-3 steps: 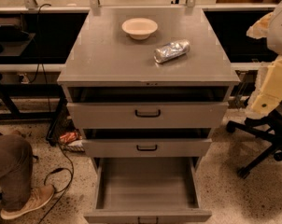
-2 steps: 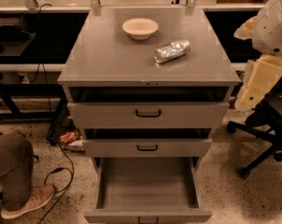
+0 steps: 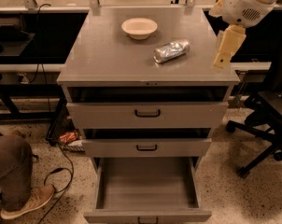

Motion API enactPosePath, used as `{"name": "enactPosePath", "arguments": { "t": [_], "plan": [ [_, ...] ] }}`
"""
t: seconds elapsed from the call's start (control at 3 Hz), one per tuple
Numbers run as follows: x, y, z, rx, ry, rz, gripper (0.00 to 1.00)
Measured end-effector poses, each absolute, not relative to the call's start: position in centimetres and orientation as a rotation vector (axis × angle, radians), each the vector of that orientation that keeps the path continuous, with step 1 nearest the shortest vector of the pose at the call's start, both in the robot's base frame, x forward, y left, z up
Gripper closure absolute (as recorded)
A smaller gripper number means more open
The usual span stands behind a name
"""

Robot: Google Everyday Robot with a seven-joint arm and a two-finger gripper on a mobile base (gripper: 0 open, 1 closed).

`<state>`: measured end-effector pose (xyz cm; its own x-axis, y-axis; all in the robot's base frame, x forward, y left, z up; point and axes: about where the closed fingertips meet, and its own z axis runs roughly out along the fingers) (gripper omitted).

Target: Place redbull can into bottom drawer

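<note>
The redbull can [image 3: 172, 51], slim and shiny silver, lies on its side on the grey cabinet top [image 3: 108, 55], right of centre. The bottom drawer [image 3: 145, 183] is pulled out wide and shows a bare grey tray. My gripper [image 3: 222, 59] hangs at the cabinet's right edge, to the right of the can and a little above the top, and it holds nothing that I can see. The gripper is about a can's length from the can.
A cream bowl [image 3: 139, 28] stands behind the can. The two upper drawers [image 3: 147, 114] with black handles stand slightly ajar. A person's leg and shoe [image 3: 19, 190] are at the lower left, with cables on the floor. An office chair [image 3: 262, 120] stands at the right.
My arm has swung back and to the left, from beside the cabinet's right side to over its right edge near the can. The can, bowl and drawers have not moved.
</note>
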<state>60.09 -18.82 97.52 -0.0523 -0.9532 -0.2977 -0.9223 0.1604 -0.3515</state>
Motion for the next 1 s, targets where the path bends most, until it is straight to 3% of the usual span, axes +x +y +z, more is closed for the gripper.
{"name": "enactPosePath", "arguments": {
  "t": [0.67,1.0],
  "plan": [
    [61.5,-18.7,96.7,-1.749,1.980,-0.065,0.00],
    [65.8,-18.5,95.1,-1.677,1.999,-0.058,0.00]
  ]
}}
